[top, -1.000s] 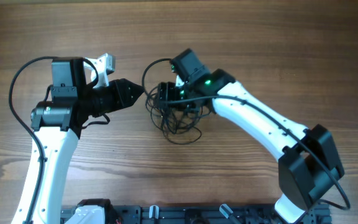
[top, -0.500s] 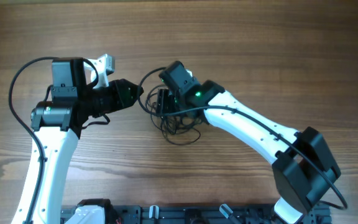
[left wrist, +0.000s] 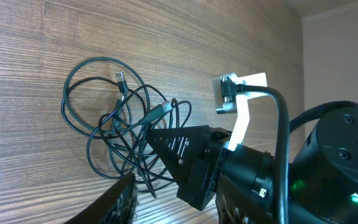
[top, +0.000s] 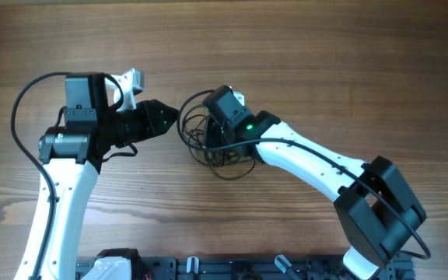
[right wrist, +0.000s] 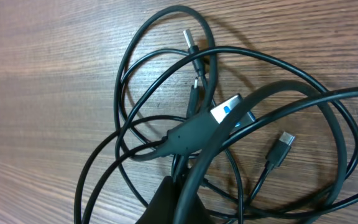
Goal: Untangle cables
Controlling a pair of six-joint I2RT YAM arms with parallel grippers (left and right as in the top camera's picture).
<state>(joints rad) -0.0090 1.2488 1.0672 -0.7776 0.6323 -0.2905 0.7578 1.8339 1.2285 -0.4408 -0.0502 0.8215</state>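
Note:
The cables (top: 222, 158) lie as a tangle of thin black loops on the wood table (top: 325, 54), between my two arms. In the right wrist view the cables (right wrist: 191, 134) show a white-and-blue plug (right wrist: 225, 109) and a small black plug (right wrist: 281, 146). My right gripper (top: 208, 134) sits in the middle of the tangle. Its jaws (right wrist: 169, 190) are shut to a wedge with a strand running out of the tip. My left gripper (top: 175, 118) hovers just left of the tangle, open, with nothing between its fingers (left wrist: 122, 202). The left wrist view shows the loops (left wrist: 114, 124) and my right gripper (left wrist: 166, 142) among them.
A white camera mount (top: 131, 79) sticks out from the left wrist. A black rail (top: 232, 268) runs along the table's near edge, by the arm bases. Bare wood lies to the far side and to the right.
My right gripper has moved left and down into the tangle and closed from open to shut. The loops shifted slightly with it. The left arm has stayed still.

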